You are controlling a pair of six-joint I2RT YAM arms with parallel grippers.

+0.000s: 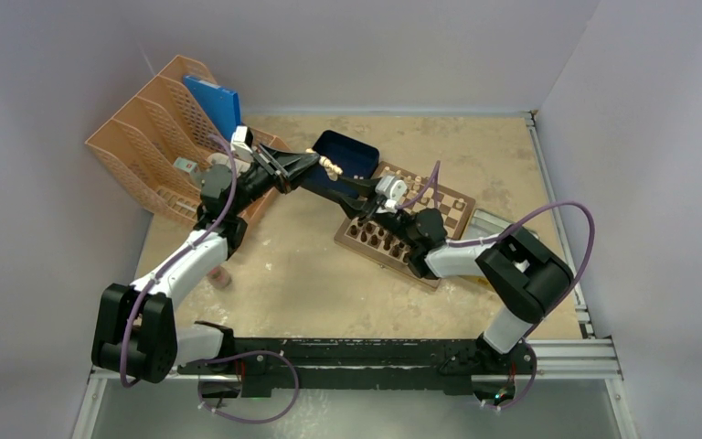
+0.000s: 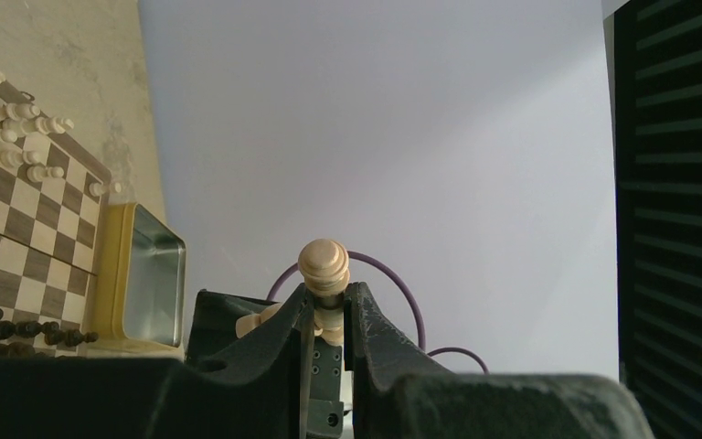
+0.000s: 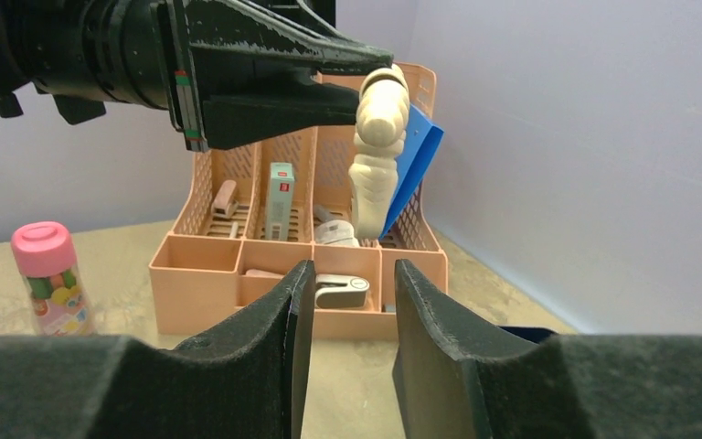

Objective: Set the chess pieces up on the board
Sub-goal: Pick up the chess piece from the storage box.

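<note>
Left pincer (image 2: 328, 294) is clamped on the rounded end of a cream chess piece (image 3: 377, 155), a turned wooden shape with stacked rings, held in the air together with a second cream piece. Right pincer (image 3: 352, 274) sits below it with its rough black jaws apart and nothing between them. From above, both meet by the dark blue tray (image 1: 347, 151), just off a corner of the board (image 2: 18, 247). That checkered wooden board lies skewed on the mottled beige table (image 1: 302, 274). Small cream pieces (image 2: 9, 128) cluster along one edge, dark pieces (image 2: 27, 329) along the opposite one, and the squares between are bare. A shiny metal tray (image 2: 146, 297) lies just beside its rim. A peach perforated plastic organizer (image 1: 146, 146) stands against the left wall, with open table between it and the board.
</note>
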